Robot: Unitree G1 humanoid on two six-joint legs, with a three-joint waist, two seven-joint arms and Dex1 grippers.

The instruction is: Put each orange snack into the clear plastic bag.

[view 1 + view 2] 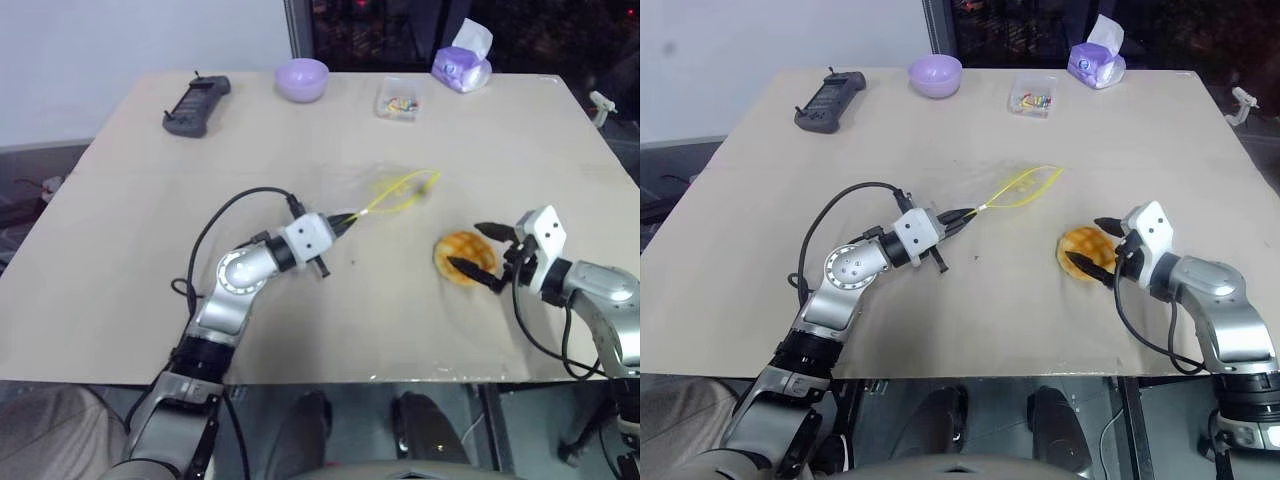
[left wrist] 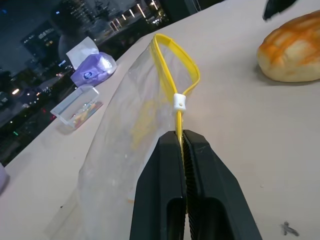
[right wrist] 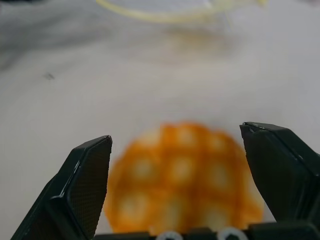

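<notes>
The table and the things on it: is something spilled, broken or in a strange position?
Nothing stands out. The bun sits whole on the table between the open right gripper fingers. The left gripper pinches the bag by its yellow strip, mouth open. No spill.

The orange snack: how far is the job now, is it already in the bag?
Not yet. Done: the left end effector is shut on the yellow seal strip of the clear plastic bag, holding its mouth open. In hand: the right end effector stands open around the orange snack, which lies on the table. Left: gripping the snack and putting it into the bag.
</notes>
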